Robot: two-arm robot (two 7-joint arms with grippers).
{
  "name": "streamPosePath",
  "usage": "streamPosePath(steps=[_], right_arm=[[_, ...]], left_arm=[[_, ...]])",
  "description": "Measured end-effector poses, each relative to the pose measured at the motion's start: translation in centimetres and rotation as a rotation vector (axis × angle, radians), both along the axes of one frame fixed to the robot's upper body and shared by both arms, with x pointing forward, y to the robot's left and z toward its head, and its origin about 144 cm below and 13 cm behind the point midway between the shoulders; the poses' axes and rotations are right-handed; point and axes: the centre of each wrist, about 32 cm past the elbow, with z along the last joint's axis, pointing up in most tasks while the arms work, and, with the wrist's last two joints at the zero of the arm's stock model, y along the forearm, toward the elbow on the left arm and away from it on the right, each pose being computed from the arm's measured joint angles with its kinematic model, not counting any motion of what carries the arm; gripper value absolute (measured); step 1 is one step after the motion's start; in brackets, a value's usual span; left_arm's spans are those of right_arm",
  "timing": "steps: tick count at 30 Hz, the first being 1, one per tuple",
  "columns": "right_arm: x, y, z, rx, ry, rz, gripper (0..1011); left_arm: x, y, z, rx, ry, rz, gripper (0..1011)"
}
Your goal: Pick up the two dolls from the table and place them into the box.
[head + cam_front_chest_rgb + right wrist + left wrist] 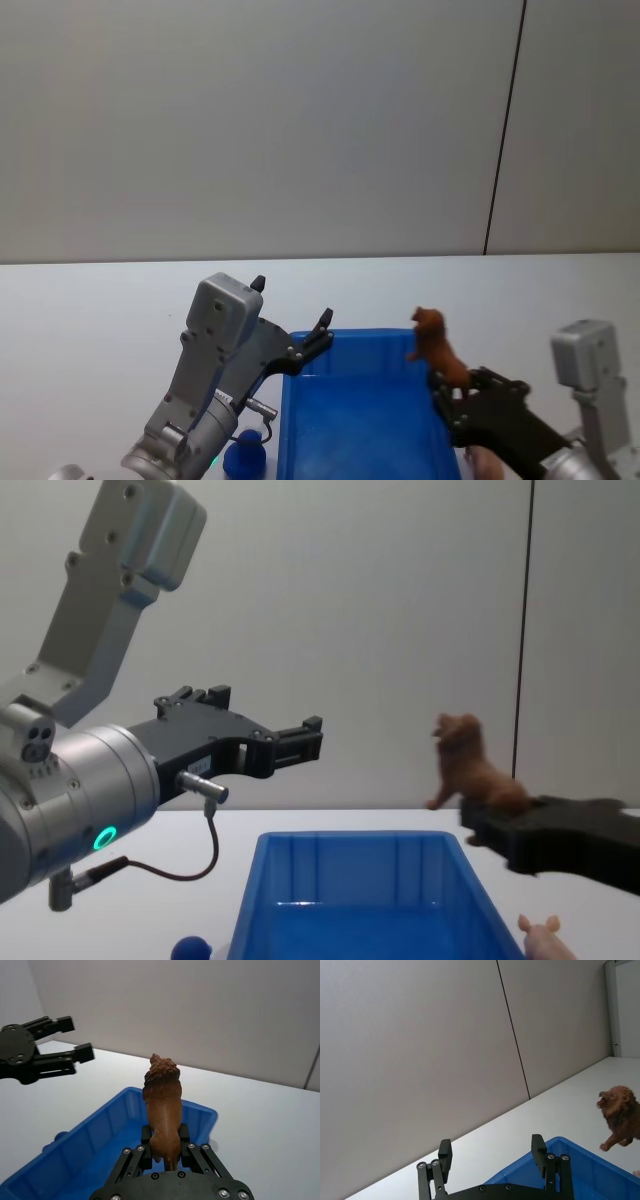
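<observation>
The blue box (350, 342) stands on the white table (90, 320) right in front of me. My right gripper (446, 396) is opening around the brown shaggy doll (437, 350), which is still upright above the box's right rim; the right wrist view shows the fingers (146, 1136) on either side of its hind part (162, 1095). My left gripper (292, 300) hangs open and empty above the box's far left corner, its fingers (445, 1149) spread wide. The pale pink doll (545, 938) lies on the table to the right of the box, below the right gripper.
A small round blue object (245, 455) sits on the table just left of the box. A plain grey wall (300, 120) rises behind the table's far edge. Open tabletop lies to the left, right and beyond the box.
</observation>
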Motion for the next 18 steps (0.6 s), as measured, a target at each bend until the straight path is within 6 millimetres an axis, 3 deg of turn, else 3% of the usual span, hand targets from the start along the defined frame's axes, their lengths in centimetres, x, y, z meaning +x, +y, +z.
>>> streamPosePath(steps=[5,18], right_arm=[[0.7,0.8,0.0,-0.004,0.004,0.041,346],[1.7,1.7,-0.3,-0.024,0.028,0.054,772]], left_arm=[[0.0,0.0,0.0,0.0,0.0,0.0,1001],[0.0,0.0,0.0,0.0,0.0,0.0,1001]])
